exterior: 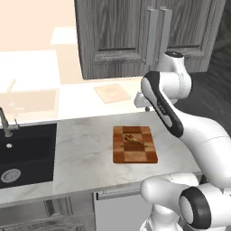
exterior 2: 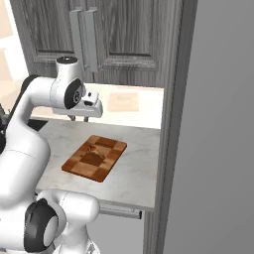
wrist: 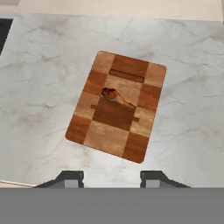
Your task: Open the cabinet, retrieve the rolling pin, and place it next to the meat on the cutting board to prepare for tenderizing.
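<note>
The cabinet (exterior: 122, 36) (exterior 2: 119, 34) hangs over the back of the counter with both panelled doors shut and its silver bar handles (exterior: 158, 38) side by side. On the marble counter lies the checkered cutting board (exterior: 146, 155) (exterior 2: 79, 166) (wrist: 105, 135). The meat (exterior: 132, 139) (exterior 2: 92, 148) (wrist: 116, 97), a small reddish-brown lump, rests near the board's middle. My gripper (exterior: 146, 108) (exterior 2: 79, 119) (wrist: 111, 177) hovers above the counter toward the board's front side. It is open, pointing down, with nothing between its fingers. The rolling pin is out of view.
A dark sink (exterior: 22, 153) with a faucet (exterior: 4, 122) fills the counter's left end. A pale beige reflection of the cutting board shows in the backsplash under the cabinet. A tall grey panel (exterior 2: 213, 124) walls off the right side.
</note>
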